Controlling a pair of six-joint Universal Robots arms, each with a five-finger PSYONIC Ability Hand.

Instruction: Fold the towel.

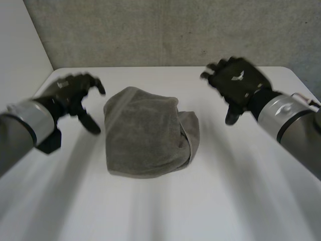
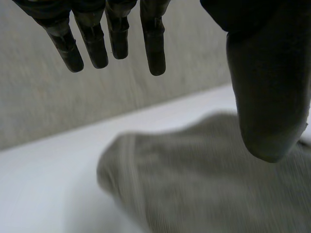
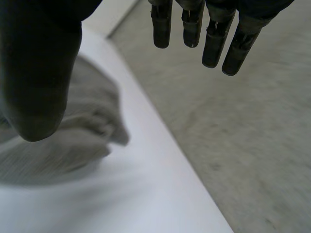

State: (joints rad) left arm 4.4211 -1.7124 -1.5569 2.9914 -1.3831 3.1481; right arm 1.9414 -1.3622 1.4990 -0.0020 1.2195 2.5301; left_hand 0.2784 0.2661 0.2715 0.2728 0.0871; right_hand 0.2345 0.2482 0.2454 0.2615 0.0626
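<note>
towel (image 1: 148, 133): folded bundle, mid desk (image 1: 241, 201) | left hand (image 1: 75, 95): fingers spread, empty, left of towel | right hand (image 1: 235, 83): fingers spread, empty, right of it | risk: loose right-side layers may spring open, untidy fold

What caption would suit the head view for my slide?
Open left hand and open right hand flank a roughly folded grey towel on the white table, neither touching it.

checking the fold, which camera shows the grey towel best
The head view: the whole loosely folded grey terry towel lies on the white table, its outline complete. The left wrist view catches one rounded end; the right wrist view, a rumpled edge.
</note>
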